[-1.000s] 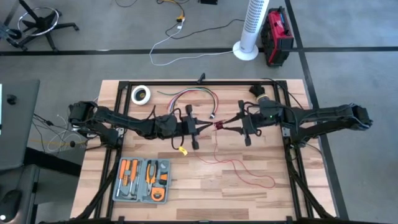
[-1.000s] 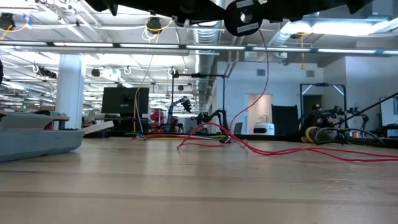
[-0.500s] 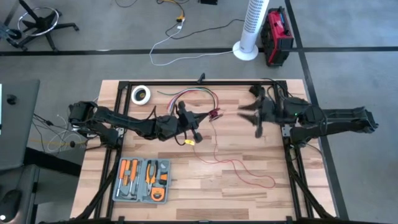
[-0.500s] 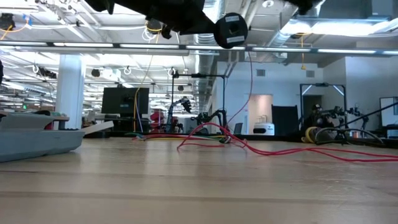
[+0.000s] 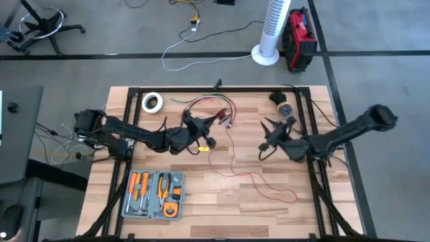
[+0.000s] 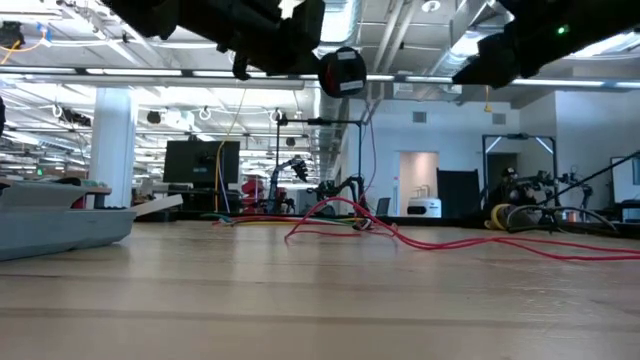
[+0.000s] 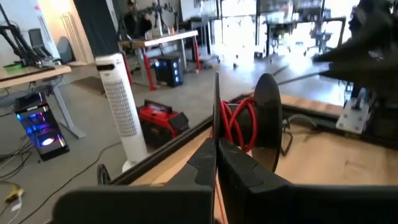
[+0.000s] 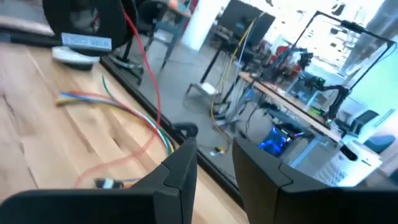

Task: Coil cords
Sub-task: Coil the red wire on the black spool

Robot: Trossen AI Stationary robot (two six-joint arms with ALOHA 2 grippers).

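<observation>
The left gripper point(image 5: 213, 122) reaches over the middle of the table point(image 5: 282, 215) and pinches a small black spool point(image 7: 264, 121) with red wire point(image 5: 250, 176) wound on it. From the spool the wire hangs down and lies loose on the wood. The right gripper point(image 5: 270, 138) has let go, pulled back to the right and dropped lower. Its fingers sit a little apart, holding nothing.

A grey tool tray point(image 5: 153, 195) of orange-handled tools is sitting at the table's near left — a tape roll point(image 5: 152, 102) is lying at the far left corner.
</observation>
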